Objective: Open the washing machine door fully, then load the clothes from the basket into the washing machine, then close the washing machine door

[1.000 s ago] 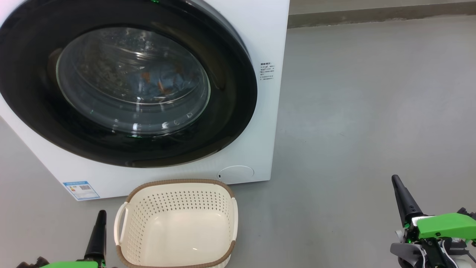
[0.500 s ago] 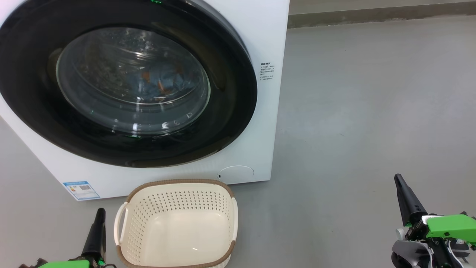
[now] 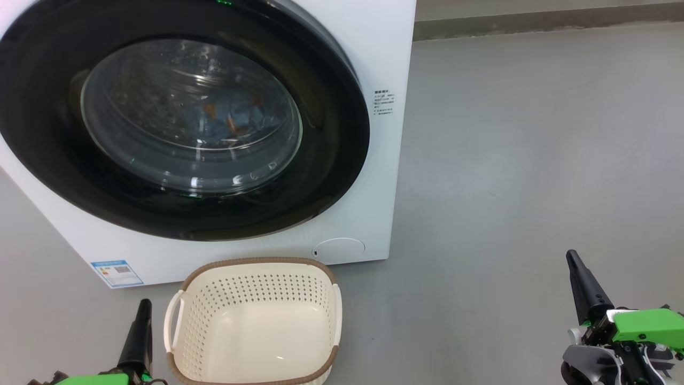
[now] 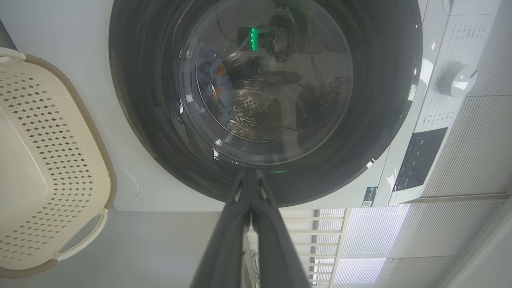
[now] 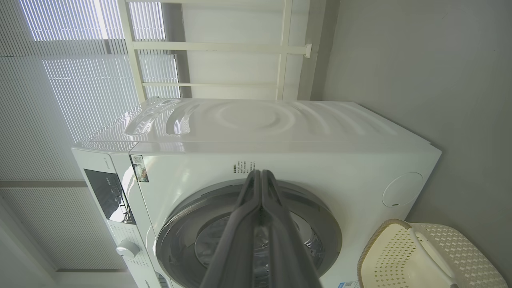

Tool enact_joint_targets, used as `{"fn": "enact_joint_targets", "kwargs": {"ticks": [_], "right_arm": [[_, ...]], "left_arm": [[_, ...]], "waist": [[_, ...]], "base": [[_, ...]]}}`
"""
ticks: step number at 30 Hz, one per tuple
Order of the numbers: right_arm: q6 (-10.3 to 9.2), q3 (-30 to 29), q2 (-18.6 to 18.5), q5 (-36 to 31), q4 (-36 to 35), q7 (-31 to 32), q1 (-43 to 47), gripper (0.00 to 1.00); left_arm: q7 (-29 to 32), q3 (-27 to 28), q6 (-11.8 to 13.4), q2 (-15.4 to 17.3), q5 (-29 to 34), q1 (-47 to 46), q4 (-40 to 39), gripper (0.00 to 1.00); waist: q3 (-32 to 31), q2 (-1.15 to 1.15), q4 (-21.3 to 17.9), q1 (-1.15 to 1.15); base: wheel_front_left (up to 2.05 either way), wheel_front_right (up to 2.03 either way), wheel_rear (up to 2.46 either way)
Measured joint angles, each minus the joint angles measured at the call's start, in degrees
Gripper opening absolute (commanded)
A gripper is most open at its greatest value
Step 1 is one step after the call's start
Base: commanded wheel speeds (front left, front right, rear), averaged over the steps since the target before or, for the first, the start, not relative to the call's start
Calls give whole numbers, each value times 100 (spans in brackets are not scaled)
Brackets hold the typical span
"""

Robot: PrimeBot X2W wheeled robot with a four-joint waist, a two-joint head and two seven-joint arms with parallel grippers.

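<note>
- Grey floor (image 3: 534,160) spreads out before you, the washer (image 3: 379,48) standing at the left of the head view and slatted blinds (image 5: 60,80) behind it in the right wrist view.
- Door (image 3: 342,160) sits shut, its black rim flush against the white front, its glass bulging toward you.
- Clothes (image 3: 235,120), blue with orange patches, lie inside the drum (image 4: 256,112), seen through the glass; the left wrist view shows them against the perforated steel.
- Basket (image 3: 256,263) stands on the floor just in front of the washer, below the door, its bare cream bottom showing.
- Your left gripper (image 3: 145,305) hangs just beside the basket's left handle (image 3: 172,323), fingers pressed together and holding nothing; its wrist view has them aimed at the door's rim.
- Your right gripper (image 3: 570,256) hovers over open floor well to the right of the basket, fingers likewise closed tip to tip, empty.
- Blue label (image 3: 116,272) marks the washer's lower left corner; a round hatch (image 3: 338,249) sits at its lower right, just behind the basket.
</note>
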Motion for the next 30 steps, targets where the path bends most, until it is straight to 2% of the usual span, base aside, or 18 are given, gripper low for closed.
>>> {"fn": "enact_joint_targets", "kwargs": {"ticks": [30], "right_arm": [[0, -9, 4, -1, 0, 0, 0, 0]], "left_arm": [[0, 3, 0, -3, 0, 0, 0, 0]], "waist": [[0, 0, 0, 0]], "base": [[0, 0, 0]]}}
